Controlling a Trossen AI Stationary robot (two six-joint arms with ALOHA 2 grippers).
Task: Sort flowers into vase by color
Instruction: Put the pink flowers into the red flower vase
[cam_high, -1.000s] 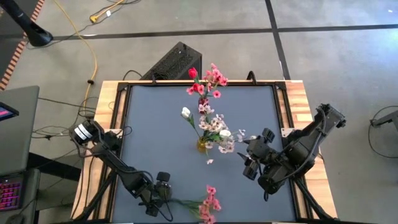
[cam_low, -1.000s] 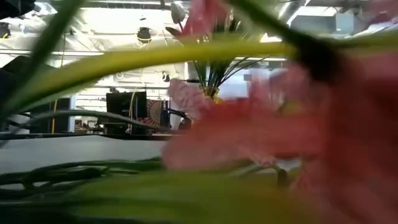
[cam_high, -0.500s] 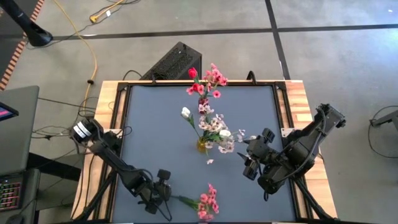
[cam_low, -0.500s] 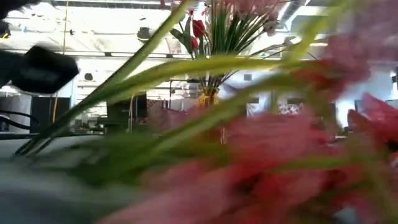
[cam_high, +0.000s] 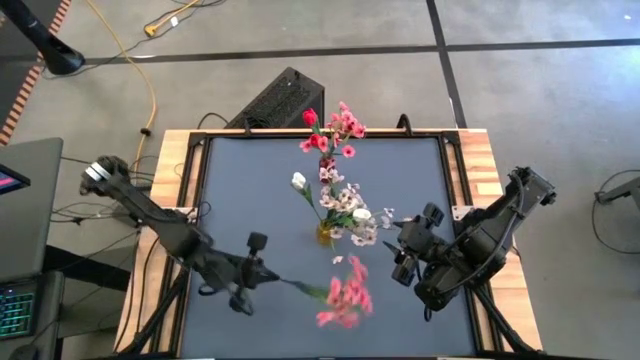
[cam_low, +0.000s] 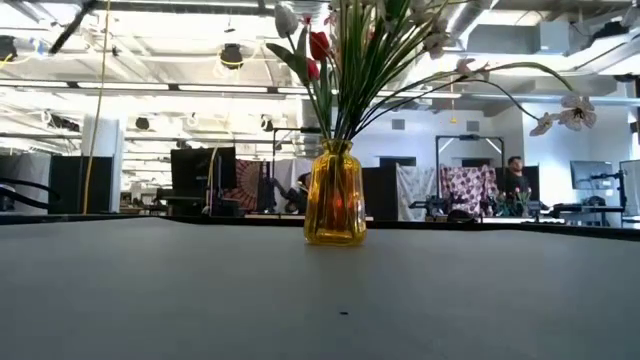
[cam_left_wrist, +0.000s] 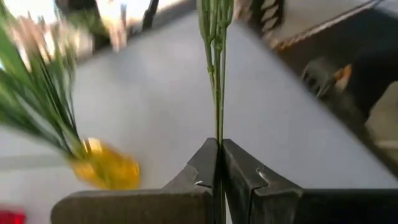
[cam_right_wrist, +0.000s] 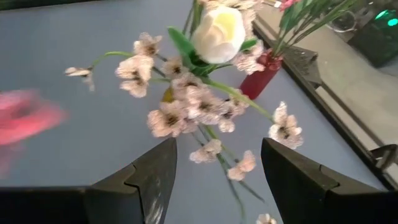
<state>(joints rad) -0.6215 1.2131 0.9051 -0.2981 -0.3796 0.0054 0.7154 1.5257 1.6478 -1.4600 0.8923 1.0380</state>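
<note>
An open lab hall. Ceiling ducts (cam_low: 480, 15), monitors (cam_low: 195, 165) and workbenches stand behind; cables (cam_high: 150, 95) cross the concrete floor.

No legible text, labels, brand marks, nos. or signs anywhere in the four views.
</note>
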